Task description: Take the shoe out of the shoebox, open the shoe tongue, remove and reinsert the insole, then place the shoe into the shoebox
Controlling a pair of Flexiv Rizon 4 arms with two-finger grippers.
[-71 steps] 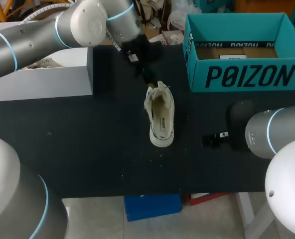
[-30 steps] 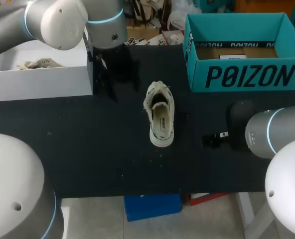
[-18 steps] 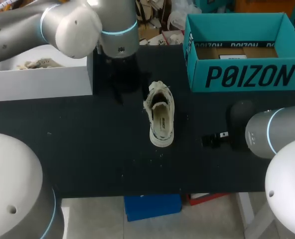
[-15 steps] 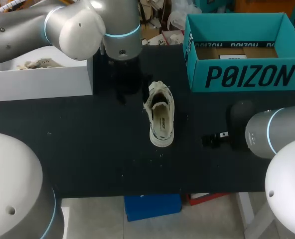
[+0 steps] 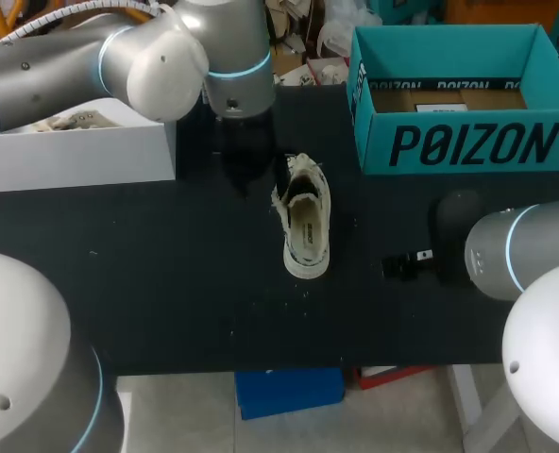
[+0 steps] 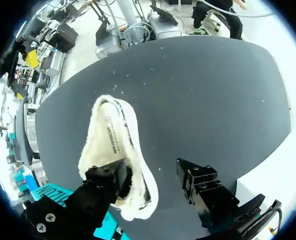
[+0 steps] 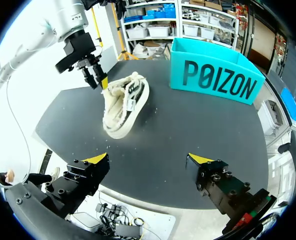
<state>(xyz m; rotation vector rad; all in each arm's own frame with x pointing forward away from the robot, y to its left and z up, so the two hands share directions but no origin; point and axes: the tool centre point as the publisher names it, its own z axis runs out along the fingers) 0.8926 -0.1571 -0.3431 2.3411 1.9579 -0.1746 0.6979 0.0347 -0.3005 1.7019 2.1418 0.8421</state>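
Now | left end effector point(image 6: 153, 176) spread wide (nothing gripped) | shoe point(image 6: 110, 145) just beside one finger, partly between both

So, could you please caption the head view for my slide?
Left arm hovers at the cream shoe, teal shoebox standing open nearby.

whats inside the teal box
Only the box's brown floor and a small white patch on it show. The front wall hides the near part of the floor.

Silver-grey rounded arms point(image 5: 147, 57), pale blue joint rings, black hands point(image 7: 148, 160), yellow fingertips point(image 7: 97, 158), visible screws
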